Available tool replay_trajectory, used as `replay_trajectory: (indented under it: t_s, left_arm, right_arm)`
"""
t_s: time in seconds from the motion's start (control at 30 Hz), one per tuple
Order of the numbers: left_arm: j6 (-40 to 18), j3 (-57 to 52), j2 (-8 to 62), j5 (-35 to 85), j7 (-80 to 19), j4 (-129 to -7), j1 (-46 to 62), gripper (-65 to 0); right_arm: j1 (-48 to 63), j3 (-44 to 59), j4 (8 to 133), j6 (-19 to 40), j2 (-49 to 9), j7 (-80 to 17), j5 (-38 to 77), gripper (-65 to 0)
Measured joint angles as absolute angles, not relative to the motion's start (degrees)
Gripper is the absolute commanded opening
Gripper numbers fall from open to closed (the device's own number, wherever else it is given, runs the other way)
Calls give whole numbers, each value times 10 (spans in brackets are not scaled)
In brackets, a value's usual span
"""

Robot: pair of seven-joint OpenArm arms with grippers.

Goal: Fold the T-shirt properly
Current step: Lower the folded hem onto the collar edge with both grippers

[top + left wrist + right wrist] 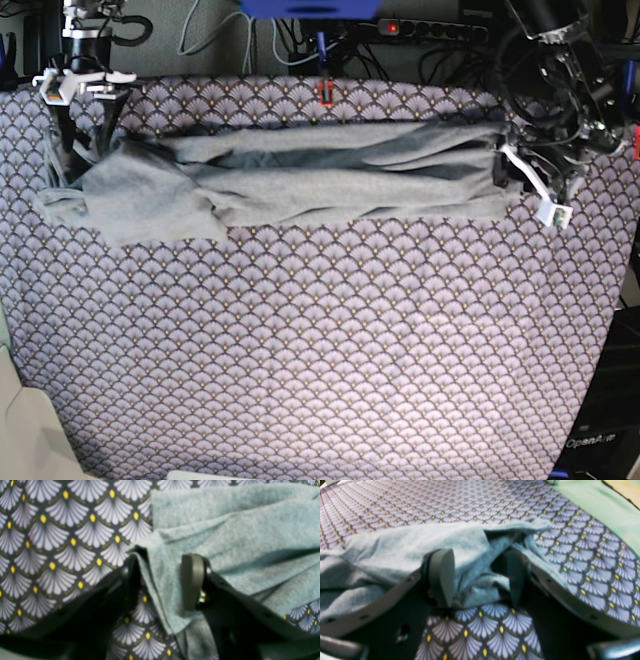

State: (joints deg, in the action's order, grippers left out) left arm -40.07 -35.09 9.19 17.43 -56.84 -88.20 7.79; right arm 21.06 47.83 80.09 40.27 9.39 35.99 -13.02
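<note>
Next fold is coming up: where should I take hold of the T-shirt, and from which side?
Grip the T-shirt at its two short ends, one arm per end, coming in from outside: it lies as a long band across the patterned cloth, and both ends sit bunched and raised.

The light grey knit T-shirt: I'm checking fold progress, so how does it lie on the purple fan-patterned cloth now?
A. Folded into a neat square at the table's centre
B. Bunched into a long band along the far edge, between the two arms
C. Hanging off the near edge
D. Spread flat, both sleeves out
B: in the base view the light grey knit T-shirt stretches as a rumpled band across the far part of the purple fan-patterned cloth.
</note>
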Motion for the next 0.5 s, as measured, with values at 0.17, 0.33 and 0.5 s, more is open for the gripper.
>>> replay_trajectory:
  t_s: [0.17, 0.33, 0.5]
  left_arm:
    - [-401, -351, 92, 175, -568, -882, 78, -383]
    - [-401, -351, 92, 175, -568, -882, 78, -383]
    - [-401, -351, 91, 175, -568, -882, 78, -383]
  right_arm:
    - [208, 478, 801, 403, 94, 361, -130, -301]
    - [208, 478, 801, 403, 94, 361, -130, -300]
    - [197, 468, 800, 403, 95, 358, -132, -300]
